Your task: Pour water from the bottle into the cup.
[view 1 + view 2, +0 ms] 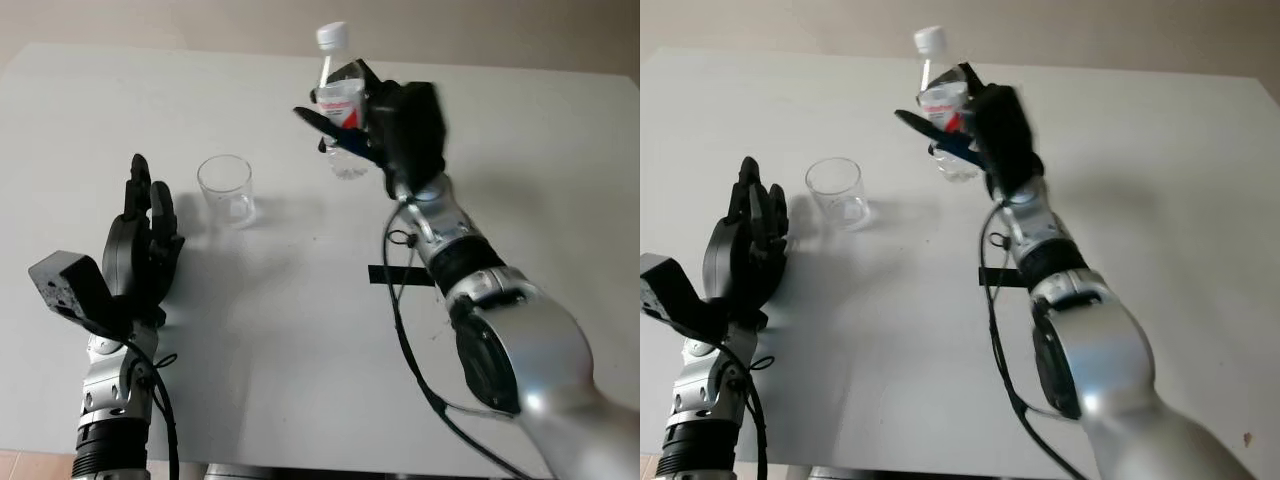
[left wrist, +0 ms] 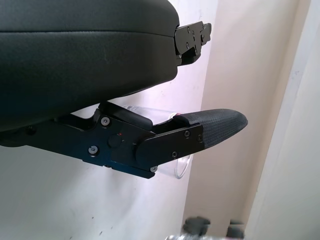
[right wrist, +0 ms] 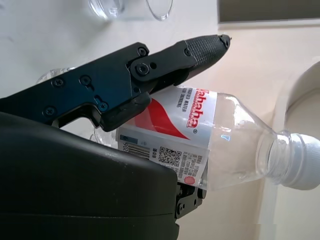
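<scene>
- Right robot hand (image 1: 385, 125) grips the capped bottle (image 1: 340, 110) upright above the desk (image 1: 300, 330).
- Cup (image 1: 226, 190) stands empty; pouring not yet begun.
- Left robot hand (image 1: 140, 245), open, waits beside the cup.

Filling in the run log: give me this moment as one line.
right hand: shut on water bottle, lifted, white cap on | left hand: open, beside clear cup | cup upright on table | pour: not begun

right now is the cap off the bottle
No, the white cap sits on the neck of the bottle that the right hand holds above the table.
</scene>
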